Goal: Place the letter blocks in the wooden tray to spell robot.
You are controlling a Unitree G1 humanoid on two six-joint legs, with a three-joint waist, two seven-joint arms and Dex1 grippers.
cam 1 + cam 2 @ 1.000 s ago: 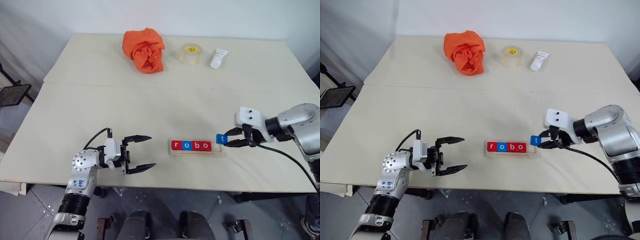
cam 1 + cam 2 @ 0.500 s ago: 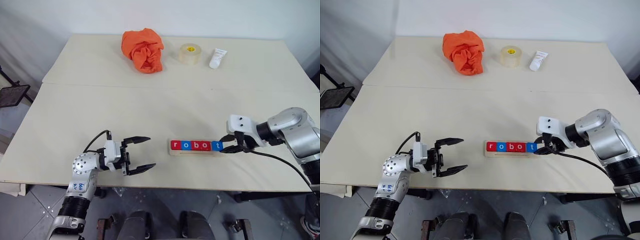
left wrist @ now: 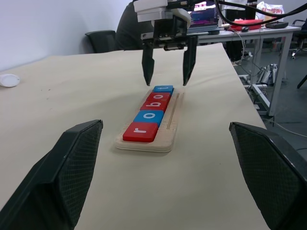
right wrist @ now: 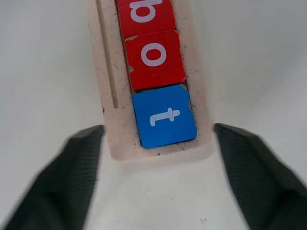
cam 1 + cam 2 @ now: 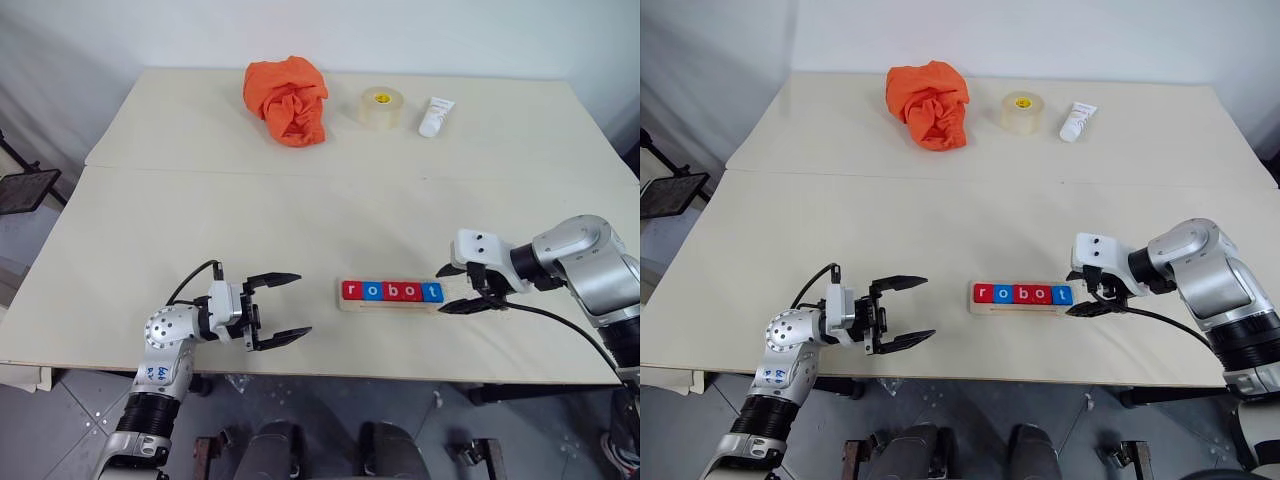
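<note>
The wooden tray (image 5: 390, 306) lies near the table's front edge with the letter blocks in a row: red r (image 5: 351, 291), blue o (image 5: 372, 291), red b (image 5: 392, 291), red o (image 5: 411, 291), blue t (image 5: 432, 292). They read robot. My right gripper (image 5: 441, 290) stands open at the tray's right end, one finger on each side of the t block (image 4: 164, 116), touching neither it nor the tray rim (image 4: 108, 120). My left gripper (image 5: 303, 303) is open and holds nothing, a short way left of the tray and pointing at it.
At the back of the table lie a crumpled orange cloth (image 5: 287, 100), a roll of clear tape (image 5: 381, 107) and a white tube (image 5: 436, 116). The table's front edge (image 5: 330, 372) runs just below both grippers.
My right gripper carried the blue t block down into the tray's right end, then opened and let it go. The left arm kept still.
</note>
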